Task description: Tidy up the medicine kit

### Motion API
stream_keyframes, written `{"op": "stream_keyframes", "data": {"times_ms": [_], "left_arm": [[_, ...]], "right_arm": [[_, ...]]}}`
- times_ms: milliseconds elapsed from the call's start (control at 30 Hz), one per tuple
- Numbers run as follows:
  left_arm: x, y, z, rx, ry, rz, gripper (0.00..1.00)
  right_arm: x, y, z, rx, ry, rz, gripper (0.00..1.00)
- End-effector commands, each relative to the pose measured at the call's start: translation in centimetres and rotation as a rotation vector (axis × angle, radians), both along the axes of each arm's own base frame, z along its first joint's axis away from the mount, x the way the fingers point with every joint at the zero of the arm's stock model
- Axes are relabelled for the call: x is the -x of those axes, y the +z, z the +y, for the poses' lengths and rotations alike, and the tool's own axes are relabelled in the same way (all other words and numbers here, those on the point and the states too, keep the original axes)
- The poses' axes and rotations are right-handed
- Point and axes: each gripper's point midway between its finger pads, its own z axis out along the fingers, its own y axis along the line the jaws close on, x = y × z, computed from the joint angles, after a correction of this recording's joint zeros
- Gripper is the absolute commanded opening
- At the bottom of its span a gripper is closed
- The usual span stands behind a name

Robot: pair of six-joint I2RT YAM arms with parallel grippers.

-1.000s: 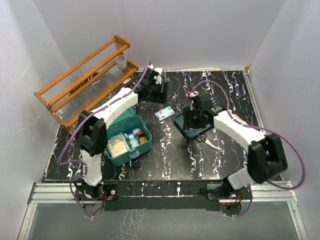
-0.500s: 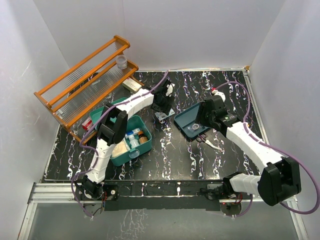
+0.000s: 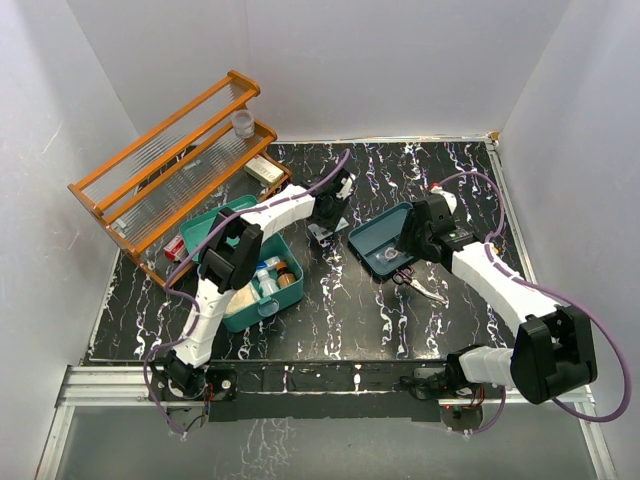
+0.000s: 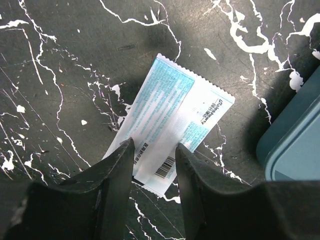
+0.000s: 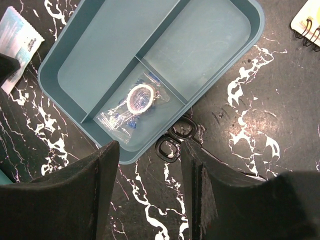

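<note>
Now, your left arm (image 3: 270, 208): stretched to the counter's (image 3: 350, 300) middle, jaws apart astride the sachet's (image 4: 172, 115) edge.
Your right arm (image 3: 480, 265): bent over the tray (image 5: 75, 60), jaws apart.

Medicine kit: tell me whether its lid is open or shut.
Open. The medicine kit has its lid swung back behind it; bottles and a pale packet show inside.

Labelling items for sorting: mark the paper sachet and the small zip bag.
paper sachet (image 4: 170, 120), left wrist view, middle of its printed face.
small zip bag (image 5: 129, 116), right wrist view, clear plastic beside the white ring.
</note>
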Motion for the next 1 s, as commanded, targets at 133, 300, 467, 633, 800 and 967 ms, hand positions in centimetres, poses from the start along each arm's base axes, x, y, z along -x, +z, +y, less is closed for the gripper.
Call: {"op": "stream_keyframes", "data": {"times_ms": [133, 300, 467, 633, 800, 967], "left_arm": [[2.1, -3.3, 3.0, -0.165, -0.019, 0.041, 0.19], [2.5, -2.7, 3.0, -0.152, -0.017, 0.041, 0.02], [2.4, -1.2, 2.2, -0.1, -0.011, 0.037, 0.0], [2.6, 1.9, 0.9, -0.014, 0.046, 0.051, 0.0], [2.8, 4.8, 1.1, 0.03, 0.147, 0.036, 0.0], [2.8, 7.6, 0.5, 0.104, 0.198, 0.027, 0.0]], "right_arm": [[-1.4, -0.3, -0.8, -0.026, -0.066, -0.034, 0.5], [-2.0, -0.9, -1.4, -0.03, -0.096, -0.013, 0.5], [-2.7, -1.9, -2.5, -0.045, -0.132, 0.015, 0.5], [-3.3, -2.6, -2.9, -0.084, -0.133, 0.038, 0.51], [-3.5, -4.1, -2.9, -0.079, -0.115, 0.101, 0.51], [-4.1, -5.5, -2.5, -0.075, -0.084, 0.163, 0.42]]}}
